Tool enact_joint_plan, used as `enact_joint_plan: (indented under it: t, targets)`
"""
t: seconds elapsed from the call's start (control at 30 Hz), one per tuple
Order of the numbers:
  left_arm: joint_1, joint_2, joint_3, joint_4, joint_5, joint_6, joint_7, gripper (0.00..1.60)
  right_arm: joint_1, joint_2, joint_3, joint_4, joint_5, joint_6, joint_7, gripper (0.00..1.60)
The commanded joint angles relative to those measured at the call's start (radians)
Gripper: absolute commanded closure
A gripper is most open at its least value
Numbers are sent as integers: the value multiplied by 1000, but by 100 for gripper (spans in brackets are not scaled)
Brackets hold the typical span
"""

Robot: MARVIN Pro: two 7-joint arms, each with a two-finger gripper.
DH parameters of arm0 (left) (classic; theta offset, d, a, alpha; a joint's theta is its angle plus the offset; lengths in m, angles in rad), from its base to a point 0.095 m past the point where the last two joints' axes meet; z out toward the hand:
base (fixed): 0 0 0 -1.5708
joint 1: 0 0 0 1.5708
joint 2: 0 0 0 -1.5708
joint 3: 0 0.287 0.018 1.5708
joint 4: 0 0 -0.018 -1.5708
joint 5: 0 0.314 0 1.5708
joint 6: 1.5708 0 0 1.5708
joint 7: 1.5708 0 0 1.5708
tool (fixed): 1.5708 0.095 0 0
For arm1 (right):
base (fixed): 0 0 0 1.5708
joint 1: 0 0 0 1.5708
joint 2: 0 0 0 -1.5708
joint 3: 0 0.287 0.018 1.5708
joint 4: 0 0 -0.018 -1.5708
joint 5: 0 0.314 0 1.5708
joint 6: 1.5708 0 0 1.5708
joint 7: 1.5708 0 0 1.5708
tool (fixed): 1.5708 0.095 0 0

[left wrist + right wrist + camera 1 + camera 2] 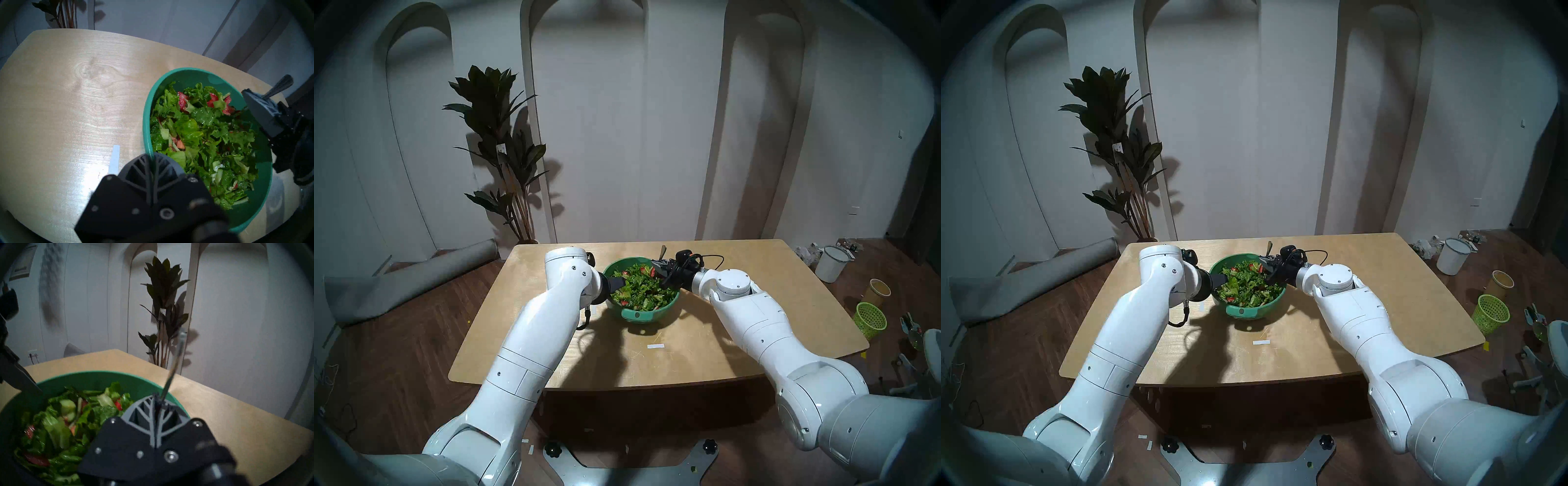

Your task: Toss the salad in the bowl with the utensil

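Observation:
The teal-green bowl (639, 315) stands mid-table, filled with salad (639, 288) of chopped lettuce and red pieces. My left gripper (617, 283) is shut on the bowl's left rim; in the left wrist view its fingers (144, 169) clamp that rim (147, 135). My right gripper (657, 266) hovers over the bowl's far right side, shut on the utensil (662, 253), a metal spoon. The handle (175, 365) sticks up out of the right gripper (157, 395). The spoon's round end is hidden below the fingers, over the salad (59, 421).
The wooden table (755, 305) carries a white tape strip (655, 346) in front of the bowl and another (114, 159) to its left. On the floor at right stand a white bucket (831, 263), a yellow cup (879, 292) and a lime-green basket (870, 320). A potted plant (504, 152) stands behind the table.

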Motion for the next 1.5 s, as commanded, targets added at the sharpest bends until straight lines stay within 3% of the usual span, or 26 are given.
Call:
enact_joint_plan:
  t: [0.0, 0.17, 0.37, 0.9, 1.23, 1.47]
  targets:
    - [-30, -1, 5, -28, -6, -2, 106, 160, 29, -59, -8, 120, -16, -49, -74, 160]
    - [-30, 0, 6, -28, -9, -2, 107, 160, 3, -86, 16, 123, 30, -45, -64, 160]
    - [-30, 4, 6, -26, -6, -2, 91, 160, -51, -107, 50, 14, 122, 8, 11, 160]
    - [-28, 11, 9, -19, 13, -2, 44, 160, -164, -98, 115, -233, 262, 146, 138, 160]
    - [-29, 8, 8, -20, 22, -2, 48, 160, -228, -104, 132, -337, 300, 223, 153, 160]
    - [-28, 3, 6, -22, 24, -2, 61, 160, -277, -74, 134, -429, 270, 247, 115, 160]
